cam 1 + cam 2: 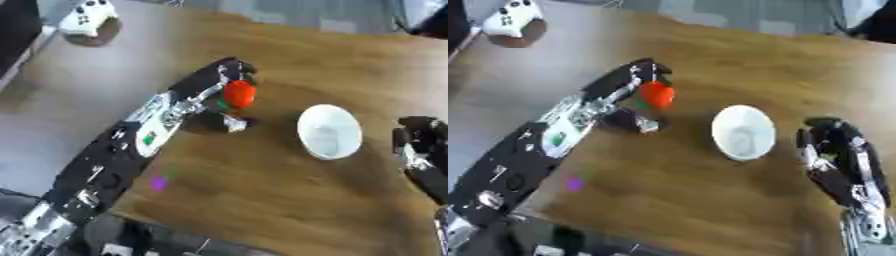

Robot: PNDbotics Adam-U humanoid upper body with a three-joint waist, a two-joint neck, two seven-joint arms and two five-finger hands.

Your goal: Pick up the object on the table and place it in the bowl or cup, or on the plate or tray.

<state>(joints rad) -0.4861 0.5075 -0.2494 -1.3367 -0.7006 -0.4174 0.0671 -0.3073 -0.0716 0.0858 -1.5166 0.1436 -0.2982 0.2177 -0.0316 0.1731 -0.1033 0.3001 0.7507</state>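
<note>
Red object [239, 94], rounded and with a bit of green at its lower left, sits in the left robot hand [226, 80], whose dark fingers curl round its top and far side in the left eye view, but this robot hand is open around it, not yet gripping it. It looks still at rest on the wooden worktop [262, 200], though the blur makes it hard to be sure that it is touching the surface. A white bowl [329, 131] stands apart from that robot hand, toward the robot's right and a little nearer the body, and holds nothing that can be made out. In the right eye view the right robot hand [826, 142] rests at the lower right, beyond the bowl from the left robot hand; its fingers look bent, but whether they are together or apart I cannot tell. It touches neither the bowl nor the red object. As a judgement, the pick-up is not done: the hand has yet to close. What remains is to grip and lift the object, carry it over the bowl and let it go inside.
</note>
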